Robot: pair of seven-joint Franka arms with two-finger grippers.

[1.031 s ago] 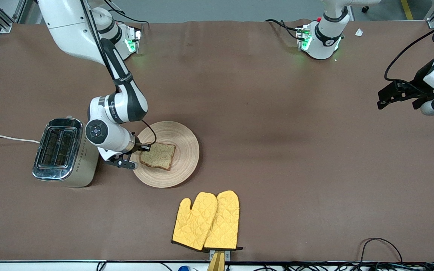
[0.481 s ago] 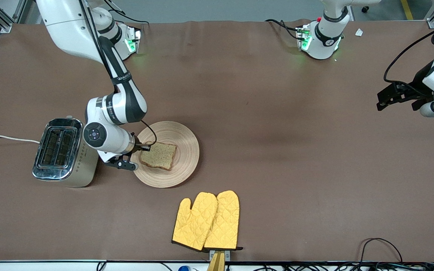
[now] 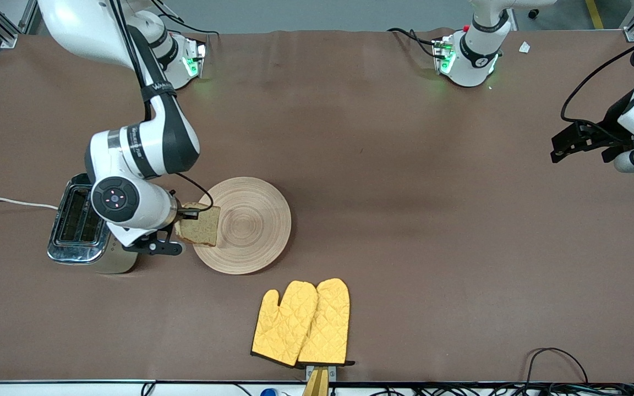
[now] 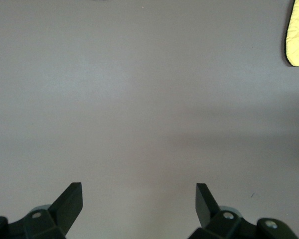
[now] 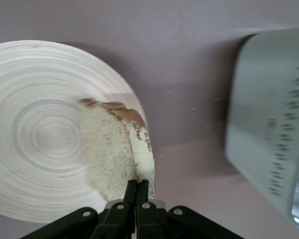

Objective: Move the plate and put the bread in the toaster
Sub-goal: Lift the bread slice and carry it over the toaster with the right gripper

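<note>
My right gripper (image 3: 182, 224) is shut on the crust edge of the bread (image 3: 200, 225), a speckled brown slice held up in the air over the plate's rim that faces the toaster. In the right wrist view the bread (image 5: 115, 149) hangs from the gripper (image 5: 139, 185) over the plate (image 5: 40, 129). The round tan wooden plate (image 3: 251, 225) lies bare on the table beside the chrome-topped toaster (image 3: 77, 217), whose cream side (image 5: 269, 149) shows in the right wrist view. My left gripper (image 3: 578, 144) waits open over the left arm's end of the table; it also shows in the left wrist view (image 4: 138, 196).
A pair of yellow oven mitts (image 3: 301, 323) lies nearer the front camera than the plate; a mitt tip (image 4: 298, 35) shows in the left wrist view. The toaster's white cord (image 3: 3, 201) runs off the table's edge. Brown cloth covers the table.
My right gripper has lifted the bread off the plate and carried it toward the toaster, its broad face still turned up. The plate is now bare. The left arm has barely moved.
</note>
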